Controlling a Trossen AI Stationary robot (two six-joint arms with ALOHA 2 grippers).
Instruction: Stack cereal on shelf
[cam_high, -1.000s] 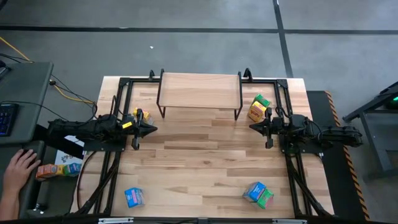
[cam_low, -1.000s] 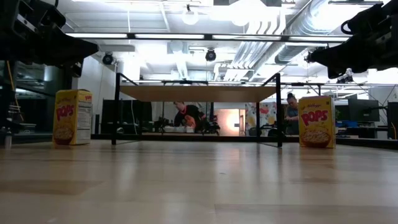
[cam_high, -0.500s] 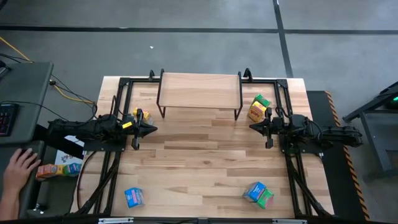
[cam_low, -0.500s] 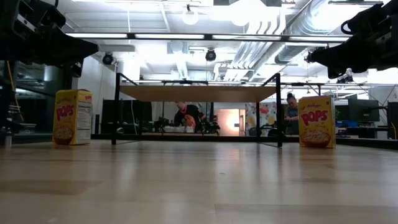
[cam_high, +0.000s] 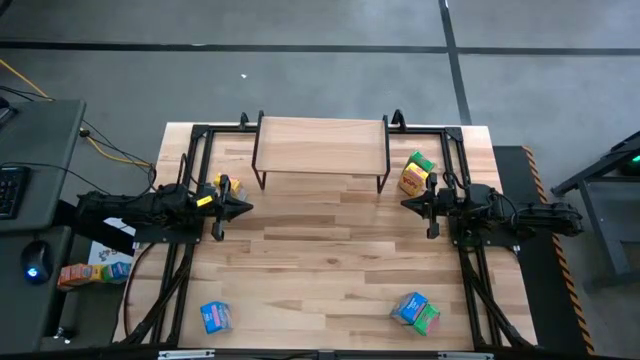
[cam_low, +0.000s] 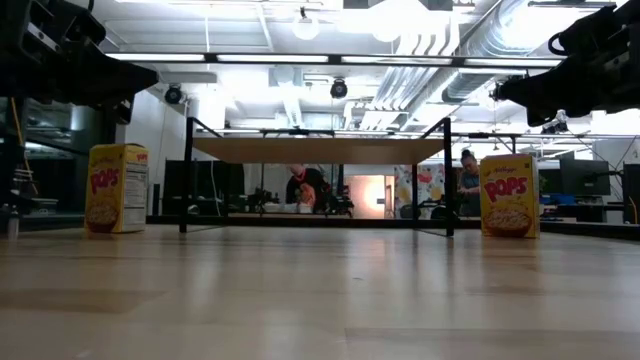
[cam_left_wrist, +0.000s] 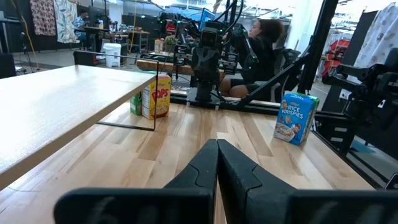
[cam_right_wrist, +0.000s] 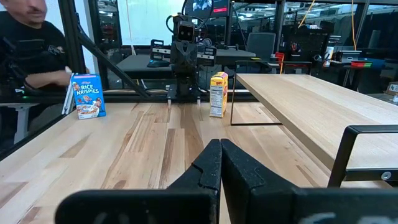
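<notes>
With both the left gripper (cam_high: 243, 208) and right gripper (cam_high: 408, 204) closed and empty, a nearby Pops box (cam_high: 411, 179) is best approached with fingers opened first, before the shelf (cam_high: 320, 146).

The tabletop (cam_high: 320, 260) is light wood planking framed by black rails. The shelf (cam_high: 322, 145) stands on it at 12 o'clock, its board bare on top. A yellow cereal box (cam_high: 222, 186) stands at about 10 o'clock beside the shelf's left legs. At 2 o'clock a yellow box (cam_high: 411, 179) touches a green box (cam_high: 422, 162). A blue box (cam_high: 214, 316) lies at 7 o'clock. At 5 o'clock another blue box (cam_high: 408, 306) lies against a second green box (cam_high: 427, 319).
</notes>
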